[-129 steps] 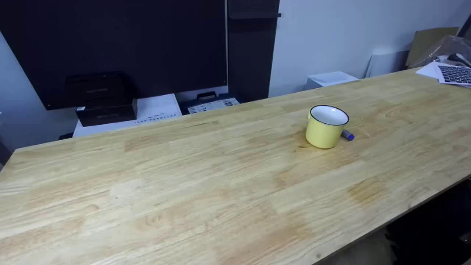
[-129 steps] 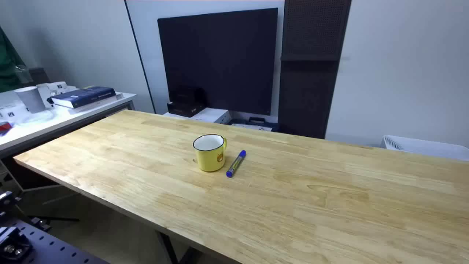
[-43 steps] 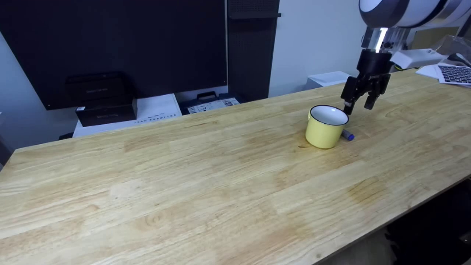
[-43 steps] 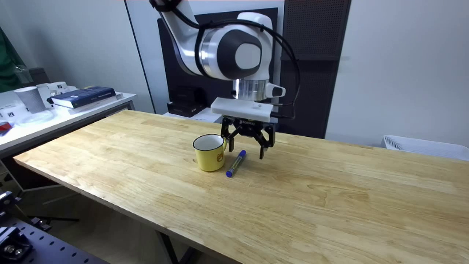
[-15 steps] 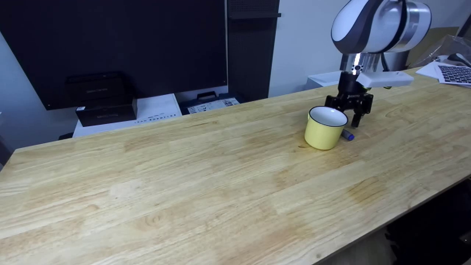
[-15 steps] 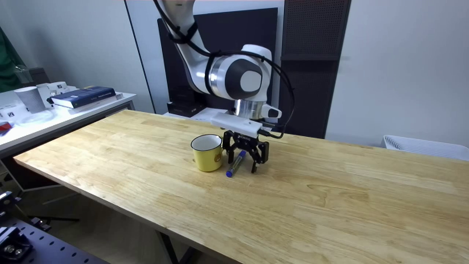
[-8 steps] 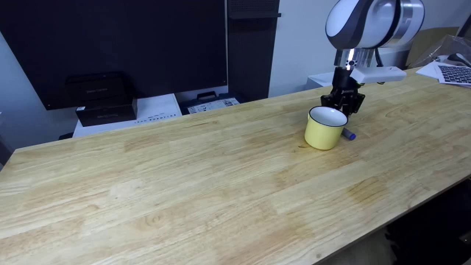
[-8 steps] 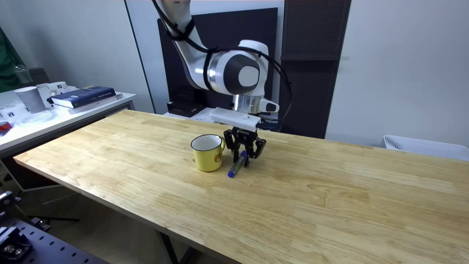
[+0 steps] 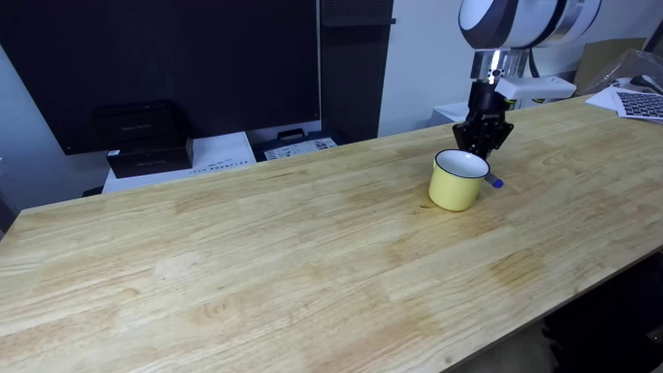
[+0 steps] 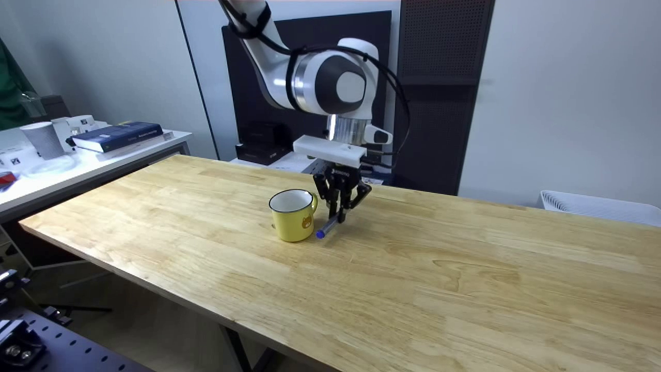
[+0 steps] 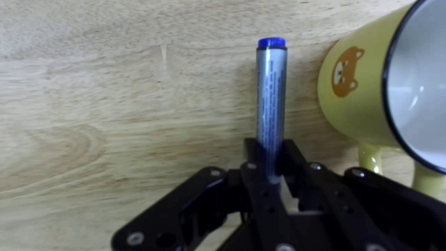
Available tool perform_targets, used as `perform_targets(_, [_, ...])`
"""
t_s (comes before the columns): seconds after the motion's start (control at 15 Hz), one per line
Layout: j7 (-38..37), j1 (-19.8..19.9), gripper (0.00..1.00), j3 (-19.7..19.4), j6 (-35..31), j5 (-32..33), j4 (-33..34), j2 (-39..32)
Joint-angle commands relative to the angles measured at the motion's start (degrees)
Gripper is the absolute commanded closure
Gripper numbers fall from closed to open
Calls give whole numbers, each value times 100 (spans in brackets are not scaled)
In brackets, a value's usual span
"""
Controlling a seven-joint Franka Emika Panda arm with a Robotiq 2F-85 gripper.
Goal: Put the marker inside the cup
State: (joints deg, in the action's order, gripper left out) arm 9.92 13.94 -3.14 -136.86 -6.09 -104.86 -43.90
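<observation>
In 1 gripper [image 11: 269, 151], 1 marker [image 11: 271, 94].

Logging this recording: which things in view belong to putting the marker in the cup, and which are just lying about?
Part of the job:
marker, held between the fingers
yellow cup, upright, marker not yet inside

Just lying about:
blue book
grey container beside it
black box
</observation>
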Motion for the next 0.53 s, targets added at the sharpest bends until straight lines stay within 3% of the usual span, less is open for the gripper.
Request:
perform_targets(0.0, [-337, -259, 95, -217, 319, 258, -327, 879])
perform_targets(0.2, [-584, -515, 95, -427, 596, 627, -443, 1579])
perform_targets(0.47, [-973, -837, 95, -500, 2128, 1217, -420, 2226])
